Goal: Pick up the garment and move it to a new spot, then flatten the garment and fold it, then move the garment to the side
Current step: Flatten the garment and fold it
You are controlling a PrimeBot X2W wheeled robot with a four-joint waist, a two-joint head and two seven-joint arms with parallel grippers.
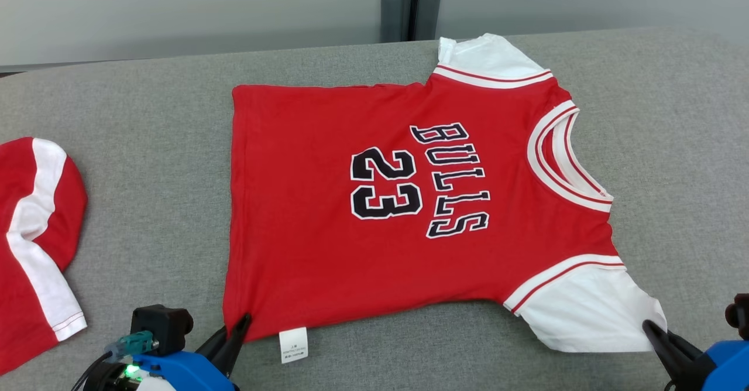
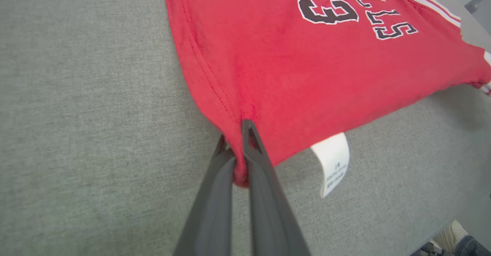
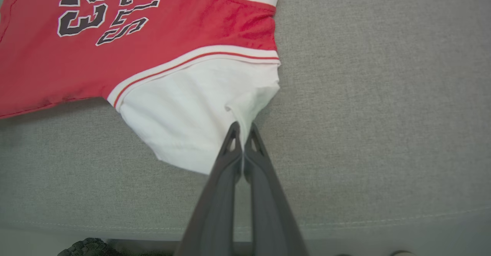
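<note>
The garment is a red jersey with white sleeves and black "BULLS 23" lettering, spread flat on the grey table, collar to the right in the head view. My left gripper is shut on its near hem corner; the left wrist view has red cloth pinched between the dark fingers. My right gripper is shut on the edge of the near white sleeve. In the right wrist view the sleeve bunches at the closed fingertips.
Another red and white garment lies at the table's left edge. A white care label sticks out from the jersey's near side seam. The grey padded table reaches a wall at the back. The table's near edge runs close behind my right gripper.
</note>
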